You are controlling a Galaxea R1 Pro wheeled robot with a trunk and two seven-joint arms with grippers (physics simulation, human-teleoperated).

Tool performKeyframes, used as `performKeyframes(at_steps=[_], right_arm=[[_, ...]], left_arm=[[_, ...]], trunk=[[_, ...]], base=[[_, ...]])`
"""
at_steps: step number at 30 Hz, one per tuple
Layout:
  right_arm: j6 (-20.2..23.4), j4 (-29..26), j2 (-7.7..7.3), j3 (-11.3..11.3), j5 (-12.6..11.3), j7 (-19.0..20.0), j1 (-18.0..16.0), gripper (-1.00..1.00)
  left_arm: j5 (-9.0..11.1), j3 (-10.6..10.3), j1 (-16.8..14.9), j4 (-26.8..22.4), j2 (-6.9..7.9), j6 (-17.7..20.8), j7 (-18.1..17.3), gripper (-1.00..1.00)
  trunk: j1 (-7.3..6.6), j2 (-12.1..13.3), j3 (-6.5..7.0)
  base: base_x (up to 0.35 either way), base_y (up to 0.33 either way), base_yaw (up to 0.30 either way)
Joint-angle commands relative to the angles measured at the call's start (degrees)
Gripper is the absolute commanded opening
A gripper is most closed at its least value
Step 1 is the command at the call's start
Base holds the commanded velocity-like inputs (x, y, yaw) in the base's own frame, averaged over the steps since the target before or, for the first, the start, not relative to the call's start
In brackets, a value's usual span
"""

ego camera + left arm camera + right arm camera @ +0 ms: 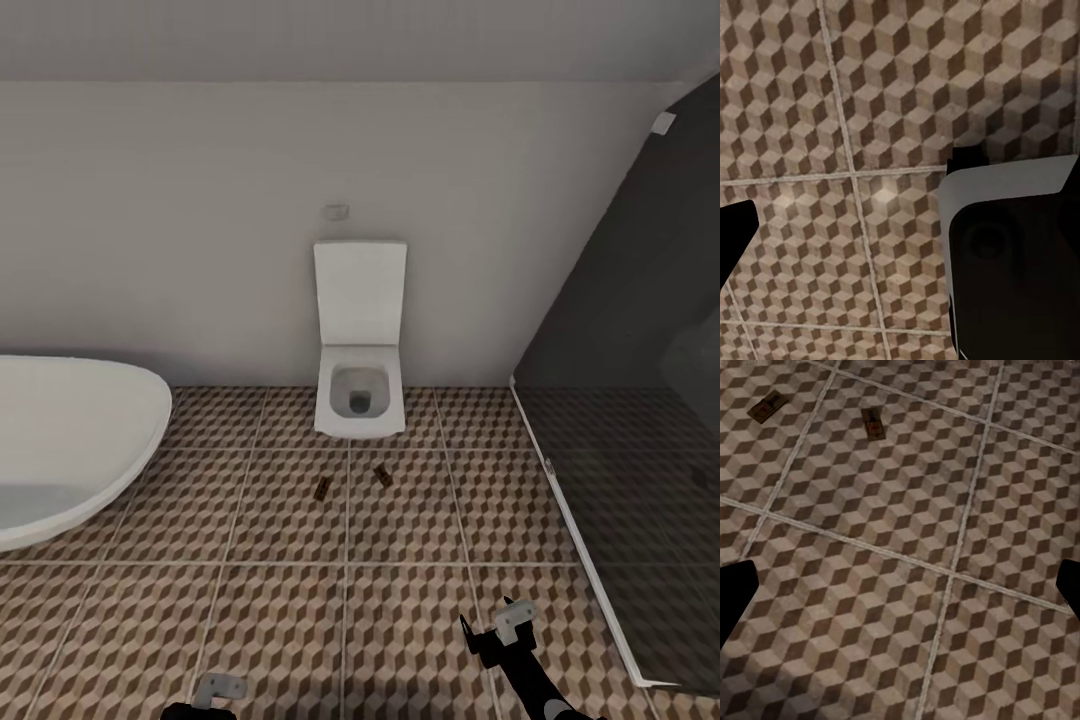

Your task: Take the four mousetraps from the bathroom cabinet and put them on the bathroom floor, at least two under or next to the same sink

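Tiles printed with brown, beige and white cubes covered the bathroom floor [290, 610] in front of me, and on them I saw two small flat brown wooden mousetraps lying just ahead of the white wall-hung toilet [360, 340]: one [321, 488] slightly to my left of the bowl, the other [382, 475] slightly to my right, near each other but not touching, each turned at its own angle. Through my right wrist camera the same pair showed up on the patterned tiles, one trap [766, 407] and the other [873, 424] lying flat, well apart from the fingers. My right gripper [492, 628] hung low over the floor at the lower right of the head view, its black fingertips [735, 589] set far apart at the two edges of the wrist picture with nothing between them but tile. My left gripper [220, 688] barely poked into the head view at the bottom edge; I could not tell how wide its fingers stood, since the left wrist camera gave me just one dark fingertip [733, 229] beside a white-edged black part of the robot's body [1012, 262]. A rounded white bathtub [70, 440] sat at my left against the wall, and a dark glass shower screen [630, 400] stood at my right.
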Motion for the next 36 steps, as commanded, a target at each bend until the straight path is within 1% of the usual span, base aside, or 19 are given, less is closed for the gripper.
performKeyframes(at_steps=[1, 36], right_arm=[[-0.13, 0.04, -0.01, 0.13, 0.33, -0.31, -0.05, 1.0], [-0.13, 0.04, 0.04, 0.13, 0.33, -0.31, -0.03, 1.0]], left_arm=[[0.47, -0.49, -0.01, -0.1, 0.03, 0.07, 0.27, 1.0], [0.45, -0.49, -0.01, 0.42, 0.03, 0.05, 0.27, 1.0]], trunk=[[0.03, -0.08, 0.02], [0.03, -0.08, 3.19]], base=[[0.0, 0.0, 0.0], [0.0, 0.0, 0.0]])
